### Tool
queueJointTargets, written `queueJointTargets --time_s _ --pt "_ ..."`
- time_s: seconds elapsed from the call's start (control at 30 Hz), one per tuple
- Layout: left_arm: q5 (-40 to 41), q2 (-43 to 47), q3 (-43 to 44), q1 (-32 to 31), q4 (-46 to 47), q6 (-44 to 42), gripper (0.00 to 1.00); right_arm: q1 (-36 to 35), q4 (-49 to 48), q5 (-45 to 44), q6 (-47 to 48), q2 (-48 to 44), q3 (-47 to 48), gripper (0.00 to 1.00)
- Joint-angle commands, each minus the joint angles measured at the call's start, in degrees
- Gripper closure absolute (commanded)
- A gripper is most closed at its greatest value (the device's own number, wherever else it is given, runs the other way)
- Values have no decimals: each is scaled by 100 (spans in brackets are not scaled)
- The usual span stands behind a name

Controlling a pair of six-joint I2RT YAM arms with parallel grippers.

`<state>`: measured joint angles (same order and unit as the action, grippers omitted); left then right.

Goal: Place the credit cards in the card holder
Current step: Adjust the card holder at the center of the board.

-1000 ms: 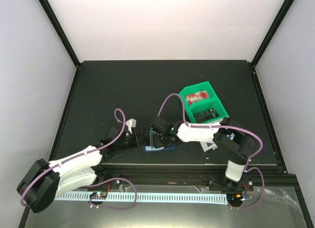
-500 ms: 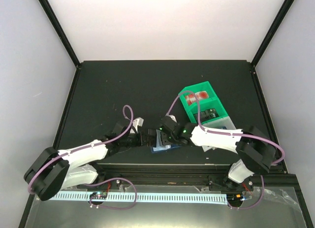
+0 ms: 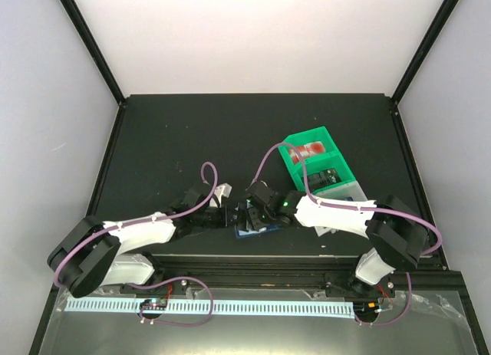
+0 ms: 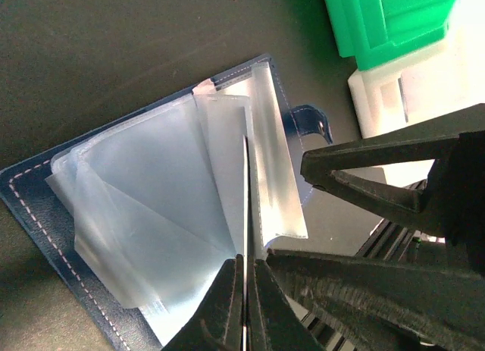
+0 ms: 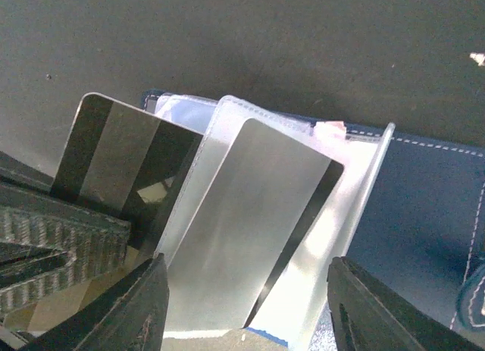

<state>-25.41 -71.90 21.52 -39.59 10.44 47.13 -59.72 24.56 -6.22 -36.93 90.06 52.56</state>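
One silver card [image 5: 242, 214] sits partly in a clear sleeve [image 5: 341, 207] of the open card holder [image 5: 424, 214] at the counter's [image 3: 192, 140] near edge, flanked by the spread right tool [image 5: 246, 264], while the left tool [image 4: 245, 271], pinching a dark striped card [image 5: 121, 161], has moved closer, so insertion appears underway.

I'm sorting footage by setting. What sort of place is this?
Likely a robotics lab test cell: a left arm and right arm mounted at the edge of a black table, closed in by plain white panels on black frame posts.
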Motion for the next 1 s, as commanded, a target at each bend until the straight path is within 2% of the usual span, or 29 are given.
queueJointTargets --time_s 0.0,0.13,0.63,0.8,0.97 --pt "-121 -102 286 -56 209 -116 98 -41 75 268 200 55 154 40" --pt "-90 -105 318 -83 176 -113 99 -48 -35 558 216 -5 132 35" --pt "-28 -88 283 -193 53 -124 98 -48 -8 553 38 1 183 25" --pt "-41 -87 283 -214 64 -134 99 -48 343 13 -121 159 208 26" --pt "-27 -113 283 -224 64 -132 98 -46 733 -632 -349 156 187 33"
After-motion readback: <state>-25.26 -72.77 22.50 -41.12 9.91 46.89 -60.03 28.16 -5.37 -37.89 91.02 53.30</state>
